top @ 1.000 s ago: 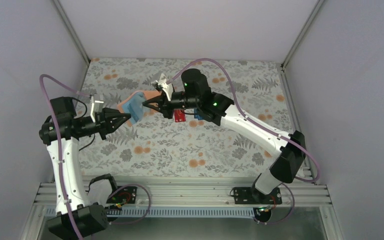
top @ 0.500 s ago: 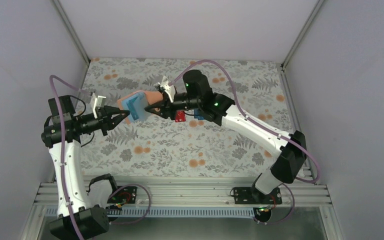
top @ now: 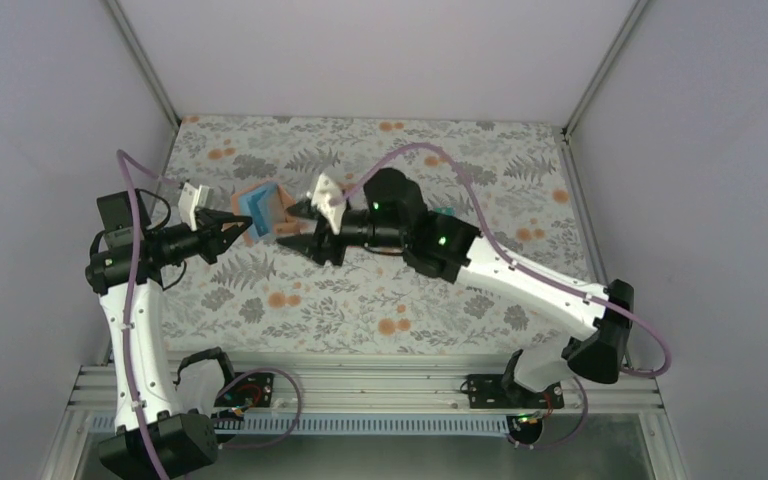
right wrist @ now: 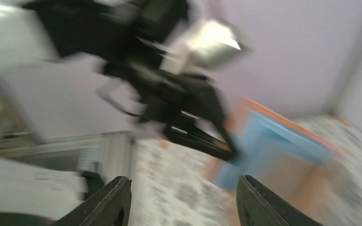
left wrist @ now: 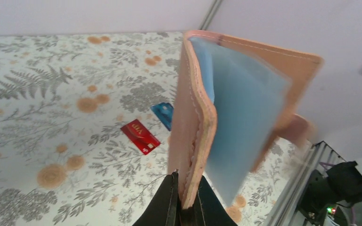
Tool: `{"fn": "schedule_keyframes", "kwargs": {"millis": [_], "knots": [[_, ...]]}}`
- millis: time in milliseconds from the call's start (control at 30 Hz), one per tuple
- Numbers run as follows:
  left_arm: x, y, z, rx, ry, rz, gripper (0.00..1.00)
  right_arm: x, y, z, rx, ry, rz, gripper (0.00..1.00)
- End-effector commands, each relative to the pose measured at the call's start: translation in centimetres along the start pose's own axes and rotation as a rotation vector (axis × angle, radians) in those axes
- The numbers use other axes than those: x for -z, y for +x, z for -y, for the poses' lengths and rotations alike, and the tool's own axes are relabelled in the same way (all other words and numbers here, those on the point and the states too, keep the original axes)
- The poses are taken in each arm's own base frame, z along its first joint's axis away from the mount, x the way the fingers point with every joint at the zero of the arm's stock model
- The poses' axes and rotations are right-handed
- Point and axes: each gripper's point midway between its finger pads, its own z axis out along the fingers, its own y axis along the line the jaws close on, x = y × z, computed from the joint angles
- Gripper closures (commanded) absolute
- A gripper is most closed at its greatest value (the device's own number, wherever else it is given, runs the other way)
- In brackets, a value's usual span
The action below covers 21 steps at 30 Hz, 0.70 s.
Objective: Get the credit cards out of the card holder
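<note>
My left gripper (top: 243, 222) is shut on the lower edge of the card holder (top: 262, 205), holding it upright above the table. In the left wrist view the card holder (left wrist: 245, 103) hangs open, tan outside and light blue inside, pinched in my left gripper (left wrist: 185, 182). A red card (left wrist: 140, 136) and a blue card (left wrist: 164, 114) lie on the table beyond it. A teal card (top: 443, 213) peeks out beside the right arm. My right gripper (top: 294, 228) stands open just right of the holder, nothing between its fingers. The right wrist view is blurred; the holder (right wrist: 273, 146) shows ahead of the right gripper (right wrist: 184, 193).
The floral tablecloth (top: 360, 300) covers the table, with grey walls on three sides. The metal rail (top: 360, 385) holding both arm bases runs along the near edge. The right arm's forearm (top: 520, 275) stretches across the table's middle.
The right gripper has opened and moved slightly toward the near side, off the holder. The left gripper has carried the holder slightly left and back.
</note>
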Motion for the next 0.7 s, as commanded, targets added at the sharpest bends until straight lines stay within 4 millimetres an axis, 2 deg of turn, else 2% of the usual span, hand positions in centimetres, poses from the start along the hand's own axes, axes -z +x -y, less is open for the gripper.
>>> {"fn": "schedule_keyframes", "kwargs": {"millis": [0, 67, 167, 267, 400, 467, 533, 667], "knots": [[0.0, 0.0, -1.5, 0.012, -0.076, -0.007, 0.98, 0.2, -3.1, -8.7, 0.135, -0.346, 0.151, 0.42], [0.1, -0.2, -1.5, 0.011, -0.078, -0.004, 0.97, -1.5, -3.0, -8.7, 0.096, -0.374, 0.135, 0.45], [0.2, -0.2, -1.4, 0.004, -0.087, -0.003, 0.98, -4.4, -2.7, -6.9, 0.031, -0.313, 0.101, 0.46], [0.3, -0.1, -1.4, 0.006, -0.096, -0.006, 0.98, -6.9, -1.6, -5.2, -0.045, -0.269, 0.064, 0.47], [0.3, -0.2, -1.3, 0.004, -0.088, -0.001, 0.98, -8.9, 0.2, -1.3, -0.142, -0.112, 0.016, 0.55], [0.3, -0.3, -0.9, 0.002, -0.068, 0.003, 0.98, -8.8, 1.3, 1.7, -0.223, -0.023, -0.003, 0.59], [0.3, -0.3, -0.5, -0.002, -0.045, 0.008, 0.98, -7.6, 2.0, 4.0, -0.28, 0.039, 0.01, 0.61], [0.2, -0.4, 0.5, -0.019, 0.01, 0.021, 0.98, -5.3, 2.6, 5.4, -0.269, 0.021, 0.031, 0.61]]}}
